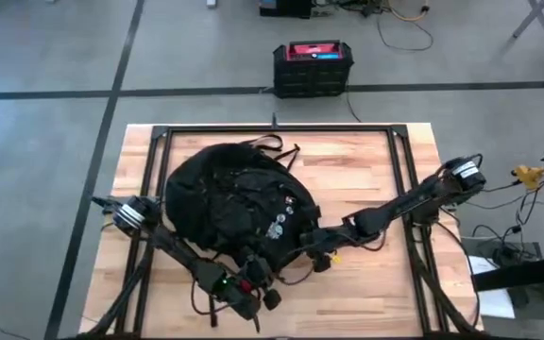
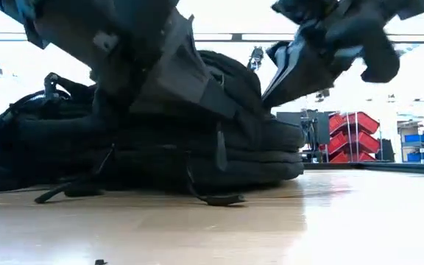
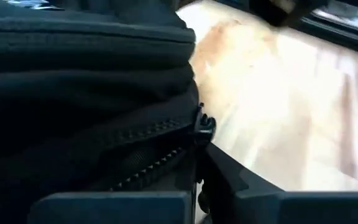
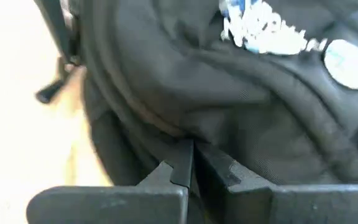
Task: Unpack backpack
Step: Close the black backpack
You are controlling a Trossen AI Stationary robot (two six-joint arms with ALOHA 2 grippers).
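Opening the zipper is the step in hand, as I judge it, and both arms are already at the backpack, which lies flat on the wooden table with its front tags up.

Right in front of the left gripper, the zipper pull sits at the tips of the fingers, at the bag's corner where the teeth curve away. The fingers look drawn together around the pull's tab, though the tab itself is hidden in the gap, so a firm hold cannot be confirmed.

The right gripper has its fingers pressed together on a fold of the bag's fabric just ahead of it, near the front tags.

To do this well, I would keep the right gripper's pinch steady as an anchor, so the bag does not slide. The left one should pull along the line of the teeth, not away from the bag, following the curve round the corner. A slow pull helps; if the fabric bunches ahead of the pull, ease off and re-tension.
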